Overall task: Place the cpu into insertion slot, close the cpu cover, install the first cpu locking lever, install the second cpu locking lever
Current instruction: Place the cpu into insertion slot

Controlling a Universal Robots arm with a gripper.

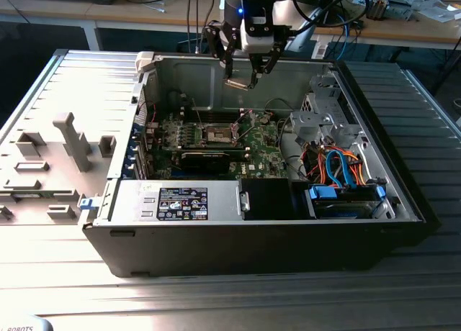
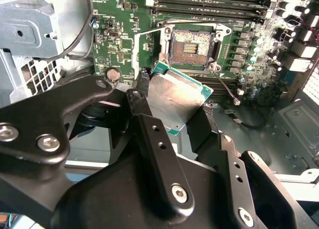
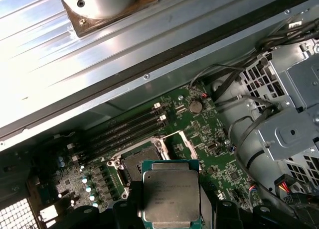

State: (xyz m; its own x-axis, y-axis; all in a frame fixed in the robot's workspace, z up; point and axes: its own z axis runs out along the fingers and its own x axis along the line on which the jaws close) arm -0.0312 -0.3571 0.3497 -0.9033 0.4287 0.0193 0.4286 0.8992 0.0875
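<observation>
Gripper [image 1: 243, 80] hangs over the open computer case [image 1: 252, 245], its fingers [image 2: 149, 124] pinched on the cpu [image 2: 177, 97] by two opposite edges, with the silver-grey metal top facing the wrist cameras. The insertion slot [image 2: 192, 47] sits uncovered on the green motherboard [image 2: 124, 20] below, its tan and dark pin field exposed. The cpu is held up clear of it, not touching, and in both wrist views the chip overlaps only the slot's near edge instead of sitting squarely over it.
</observation>
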